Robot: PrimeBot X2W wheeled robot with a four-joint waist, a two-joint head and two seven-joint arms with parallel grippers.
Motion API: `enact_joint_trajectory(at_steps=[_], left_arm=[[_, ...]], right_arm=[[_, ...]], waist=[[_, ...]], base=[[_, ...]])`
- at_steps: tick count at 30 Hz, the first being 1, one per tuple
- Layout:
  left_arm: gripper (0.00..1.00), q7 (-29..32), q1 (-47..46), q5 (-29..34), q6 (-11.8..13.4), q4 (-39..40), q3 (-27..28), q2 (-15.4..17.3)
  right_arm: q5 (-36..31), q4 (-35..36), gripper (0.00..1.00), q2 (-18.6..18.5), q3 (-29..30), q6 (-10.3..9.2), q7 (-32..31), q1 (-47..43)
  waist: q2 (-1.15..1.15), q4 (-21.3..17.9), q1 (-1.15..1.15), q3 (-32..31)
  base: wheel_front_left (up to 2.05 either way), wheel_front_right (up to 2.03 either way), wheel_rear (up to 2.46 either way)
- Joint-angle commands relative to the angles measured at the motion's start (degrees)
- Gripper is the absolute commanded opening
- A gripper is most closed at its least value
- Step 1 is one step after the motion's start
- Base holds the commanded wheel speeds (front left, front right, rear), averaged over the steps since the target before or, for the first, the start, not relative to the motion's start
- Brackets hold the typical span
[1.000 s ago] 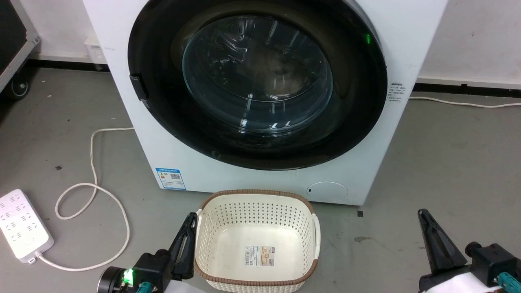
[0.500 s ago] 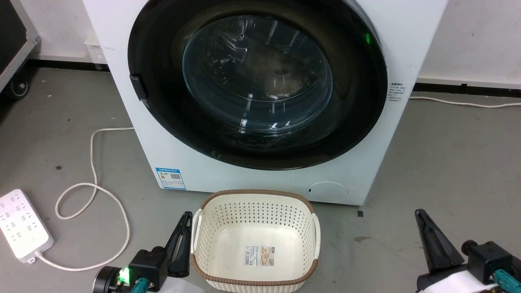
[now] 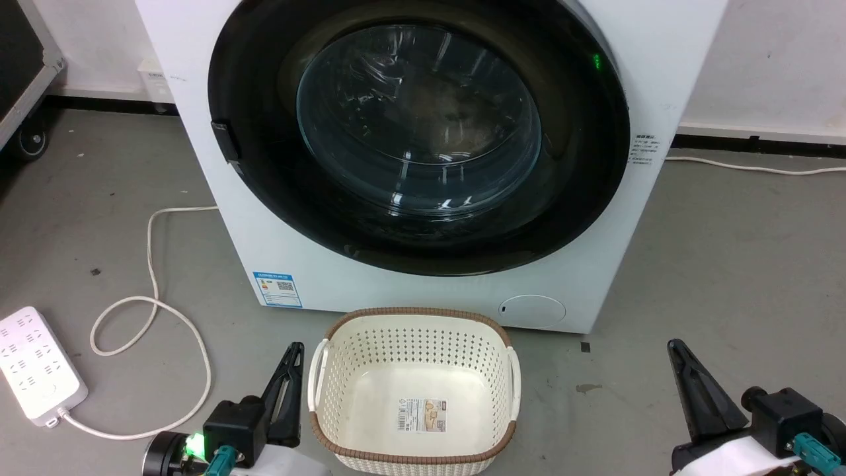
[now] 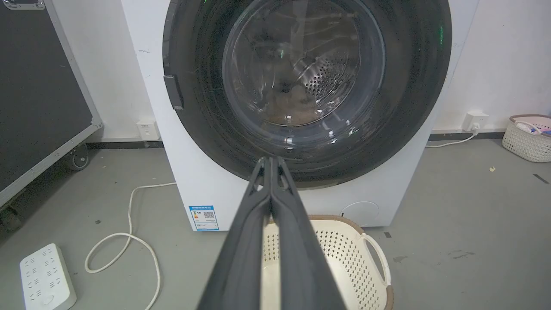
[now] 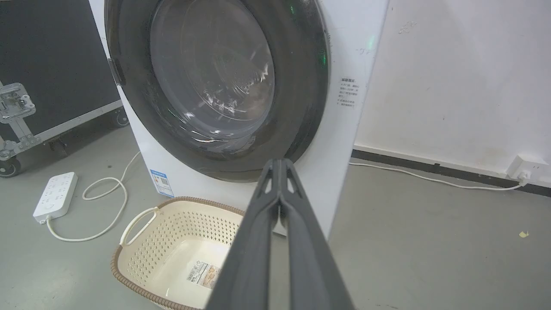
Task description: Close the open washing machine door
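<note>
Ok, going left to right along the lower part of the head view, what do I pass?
power strip → left gripper → basket → right gripper

Grey floor [image 3: 727, 264], white wall [image 3: 780, 59], dark skirting [image 3: 760, 142]; seemingly a wheeled black case [image 4: 38, 99].

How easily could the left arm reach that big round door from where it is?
Probably yes. The left gripper, fingers shut, sits low beside the basket, pointing toward the washing machine door. Nothing stands between them; the basket lies off to its side. It must rise, though.
</note>
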State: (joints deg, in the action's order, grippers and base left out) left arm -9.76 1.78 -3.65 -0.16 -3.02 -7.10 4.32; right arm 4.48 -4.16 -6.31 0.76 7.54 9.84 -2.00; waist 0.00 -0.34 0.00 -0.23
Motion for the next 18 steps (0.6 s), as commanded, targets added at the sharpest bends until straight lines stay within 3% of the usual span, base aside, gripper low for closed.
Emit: enact_joint_trajectory(at_steps=[1, 18], left_arm=[[0.0, 0.27, -0.56, 0.26, 0.06, 0.28, 0.3, -0.16], [0.0, 2.26, -0.82, 0.98, 0.08, 0.86, 1.73, -0.43]], right_arm=[[-0.37, 0.44, 0.0, 0.42, -0.06, -0.02, -0.31, 0.62], [-1.23, 1.22, 0.0, 1.05, -0.2, -0.03, -2.31, 0.91]], waist=[[0.0, 0.01, 0.0, 0.0], [0.0, 0.07, 0.0, 0.05]], base=[[0.0, 0.0, 0.0], [0.0, 0.0, 0.0]])
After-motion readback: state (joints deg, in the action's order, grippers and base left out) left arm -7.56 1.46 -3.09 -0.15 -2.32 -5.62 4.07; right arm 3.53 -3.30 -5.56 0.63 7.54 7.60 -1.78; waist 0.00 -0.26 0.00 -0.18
